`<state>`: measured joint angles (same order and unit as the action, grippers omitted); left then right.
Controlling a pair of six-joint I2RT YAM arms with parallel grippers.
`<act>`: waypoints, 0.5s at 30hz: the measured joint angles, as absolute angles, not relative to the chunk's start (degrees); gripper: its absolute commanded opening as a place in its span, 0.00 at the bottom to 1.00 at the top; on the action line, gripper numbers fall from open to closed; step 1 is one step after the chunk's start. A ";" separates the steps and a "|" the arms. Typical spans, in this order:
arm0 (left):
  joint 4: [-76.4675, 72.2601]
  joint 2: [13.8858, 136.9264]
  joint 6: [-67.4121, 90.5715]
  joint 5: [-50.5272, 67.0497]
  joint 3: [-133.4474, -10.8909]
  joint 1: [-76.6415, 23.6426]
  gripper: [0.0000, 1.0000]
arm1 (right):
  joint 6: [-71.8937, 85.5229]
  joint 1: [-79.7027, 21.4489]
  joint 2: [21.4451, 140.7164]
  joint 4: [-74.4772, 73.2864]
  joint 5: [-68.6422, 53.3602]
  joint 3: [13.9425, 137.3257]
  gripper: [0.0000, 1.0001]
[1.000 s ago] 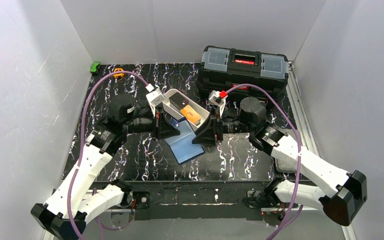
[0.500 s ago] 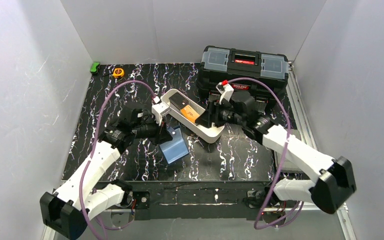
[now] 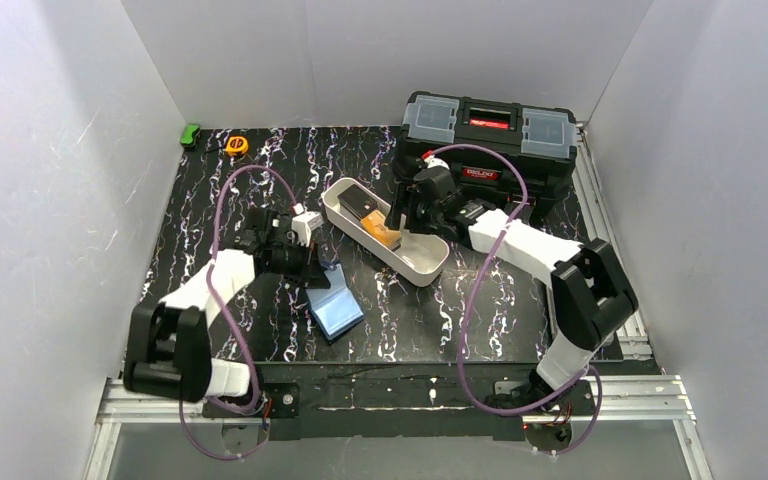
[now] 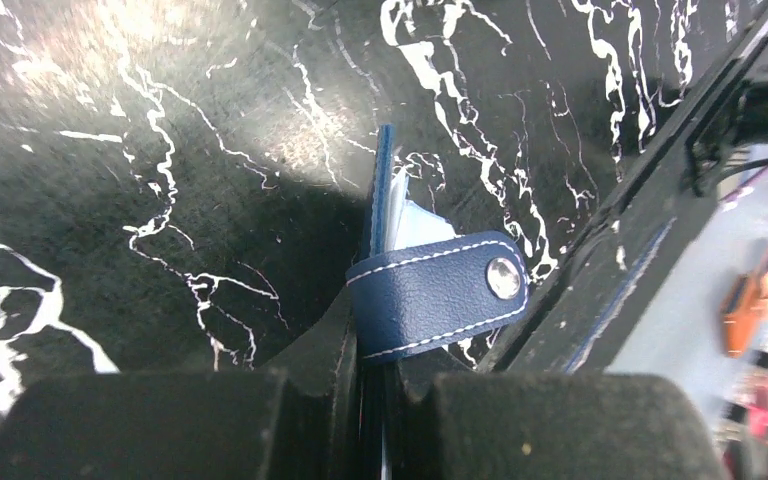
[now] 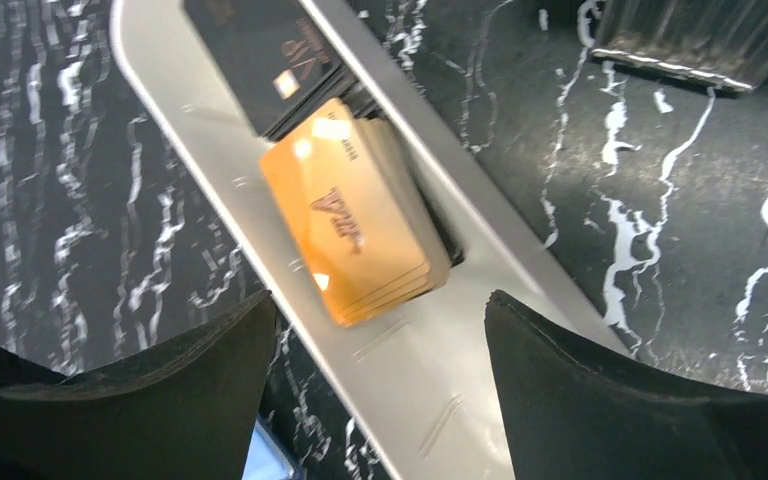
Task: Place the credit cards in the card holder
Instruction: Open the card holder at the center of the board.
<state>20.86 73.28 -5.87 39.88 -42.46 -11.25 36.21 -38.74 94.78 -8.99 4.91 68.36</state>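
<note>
Step in hand: picking up a card; none looks to be in the wallet yet, though its pockets are hard to see.
Left gripper [image 4: 365,372]: jaws pinched tight on the edge of the navy card holder [image 4: 438,292], just beneath its snap tab. It props the wallet part-open on the marbled table [image 3: 260,330].
Card holder position: at about 7 o'clock from the white tray [image 3: 418,266], near it but not touching, light blue lining facing up.
Right gripper [image 5: 380,312]: jaws spread wide, gripping nothing, poised over the tray.
Credit cards: an orange stack [image 5: 350,225] lies in the tray with the black cards [image 5: 250,50] at its 11 o'clock, the two overlapping.
Tray position: at 7 o'clock from the black toolbox [image 3: 488,130].
Next move, as I judge it: lower the right fingers to straddle the orange stack, close on the top card only, then carry it toward 7 o'clock to the held wallet.
Care needed: the cards are thin and stacked, so taking just one is the hard part.
</note>
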 measured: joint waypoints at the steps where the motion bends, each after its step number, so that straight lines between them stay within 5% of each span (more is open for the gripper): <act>1: 20.40 76.27 -5.23 41.58 -42.65 -10.15 0.00 | 36.03 -38.74 95.77 -8.82 6.11 68.60 0.84; 7: 23.53 92.29 -5.30 47.53 -48.80 -8.19 0.00 | 34.96 -38.89 102.32 -7.27 8.95 70.50 0.82; 15: 27.44 93.17 -12.29 50.83 -51.42 -7.64 0.00 | 34.26 -38.98 106.24 -2.96 8.01 70.72 0.76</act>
